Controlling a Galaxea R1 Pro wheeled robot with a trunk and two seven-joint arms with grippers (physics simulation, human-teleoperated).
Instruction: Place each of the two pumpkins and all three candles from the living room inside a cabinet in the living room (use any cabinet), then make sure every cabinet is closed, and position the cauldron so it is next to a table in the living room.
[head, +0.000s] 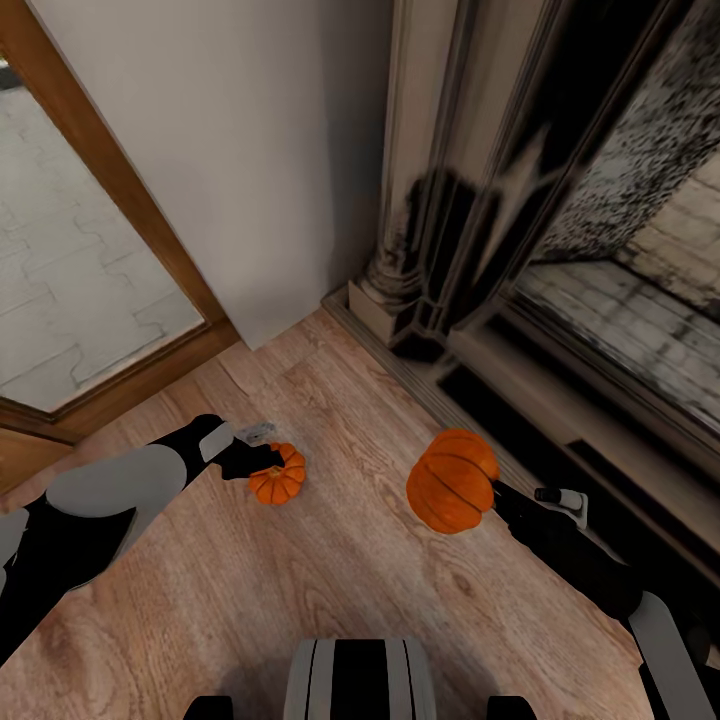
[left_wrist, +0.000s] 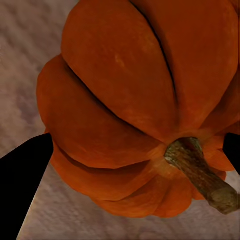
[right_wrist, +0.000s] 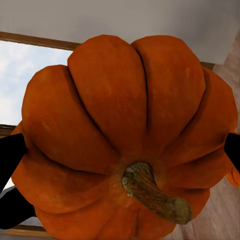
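Observation:
One small orange ribbed pumpkin (head: 280, 482) rests on the wood floor. My left gripper (head: 262, 462) reaches it from the left. In the left wrist view this pumpkin (left_wrist: 125, 90) sits between the black fingers (left_wrist: 25, 185), which press its two sides, the gripper (left_wrist: 137, 145) shut on it. A second pumpkin (head: 450, 482) hangs above the floor in my right gripper (head: 490, 497). In the right wrist view it (right_wrist: 125, 100) shows stem toward the camera, with the right gripper (right_wrist: 125, 150) shut on it. Candles, cabinet and cauldron are out of view.
A dark fireplace surround (head: 450, 250) with a raised hearth ledge (head: 560, 400) runs along the right. A white wall (head: 230, 150) stands ahead and a wood-framed glass door (head: 80, 300) at the left. Open wood floor (head: 350, 580) lies between my arms.

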